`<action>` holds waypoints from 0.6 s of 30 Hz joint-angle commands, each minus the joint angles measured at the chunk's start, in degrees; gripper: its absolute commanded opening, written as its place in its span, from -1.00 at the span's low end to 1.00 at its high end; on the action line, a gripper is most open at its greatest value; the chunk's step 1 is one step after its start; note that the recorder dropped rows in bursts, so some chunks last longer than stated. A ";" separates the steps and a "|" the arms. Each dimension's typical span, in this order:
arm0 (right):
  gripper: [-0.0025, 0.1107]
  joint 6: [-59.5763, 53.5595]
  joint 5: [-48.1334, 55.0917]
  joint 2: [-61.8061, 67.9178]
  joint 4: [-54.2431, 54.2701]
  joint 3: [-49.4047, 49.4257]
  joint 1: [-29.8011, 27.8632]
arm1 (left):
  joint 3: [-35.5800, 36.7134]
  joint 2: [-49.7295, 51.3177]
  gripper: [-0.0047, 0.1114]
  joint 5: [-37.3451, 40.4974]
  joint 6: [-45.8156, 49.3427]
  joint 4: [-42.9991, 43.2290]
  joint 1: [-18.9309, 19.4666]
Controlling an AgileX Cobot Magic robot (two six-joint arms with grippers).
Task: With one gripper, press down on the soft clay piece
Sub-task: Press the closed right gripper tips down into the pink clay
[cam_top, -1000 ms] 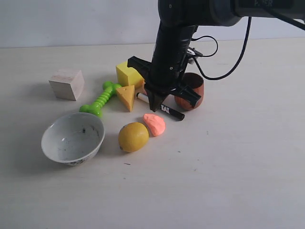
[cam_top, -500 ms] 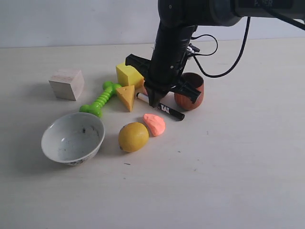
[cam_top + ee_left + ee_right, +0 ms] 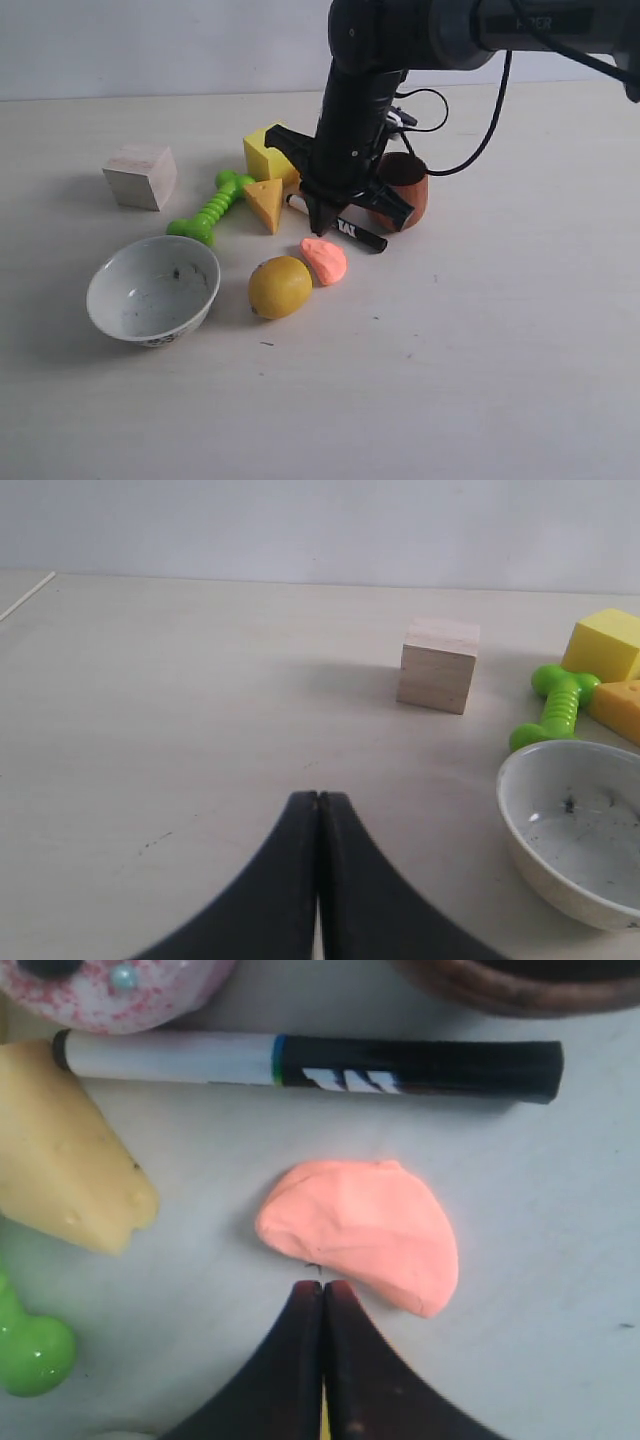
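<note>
The right tool [image 3: 322, 1295], fingers pressed together and holding nothing, hangs just above the soft clay piece [image 3: 365, 1230], which lies flat on the counter [image 3: 480, 330]; the tip lines up with the clay's near edge, not its middle. A straight descent from here would likely catch only the rim, or strike bare counter and skid the lump toward the marker [image 3: 300, 1060] just beyond it. Pressing too hard could also stick the clay to the tip, so that it lifts with it.
</note>
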 commanded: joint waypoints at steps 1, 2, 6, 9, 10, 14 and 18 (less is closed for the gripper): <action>-0.96 1.65 1.39 0.33 -0.05 -0.42 0.22 | -0.02 -0.38 -0.92 -0.52 0.23 -0.13 -0.30; -0.96 2.16 1.84 0.33 -0.65 -0.42 0.35 | -0.02 -0.38 -0.92 -0.52 0.23 -0.13 -0.30; -0.96 4.22 2.68 0.52 -2.06 -0.42 1.10 | -0.02 -0.38 -0.92 -0.52 0.23 -0.13 -0.30; -0.96 4.59 2.68 0.52 -2.12 -0.42 1.39 | -0.02 -0.38 -0.92 -0.52 0.23 -0.13 -0.30; -0.96 4.59 2.68 0.52 -2.12 -0.42 1.39 | -0.02 -0.38 -0.92 -0.52 0.23 -0.13 -0.30; -0.96 5.71 2.68 0.56 -3.36 -0.42 1.83 | -0.02 -0.38 -0.92 -0.52 0.23 -0.13 -0.30; -0.96 6.27 2.31 1.33 -3.67 -0.42 2.06 | -0.02 -0.38 -0.92 -0.52 0.23 -0.13 -0.30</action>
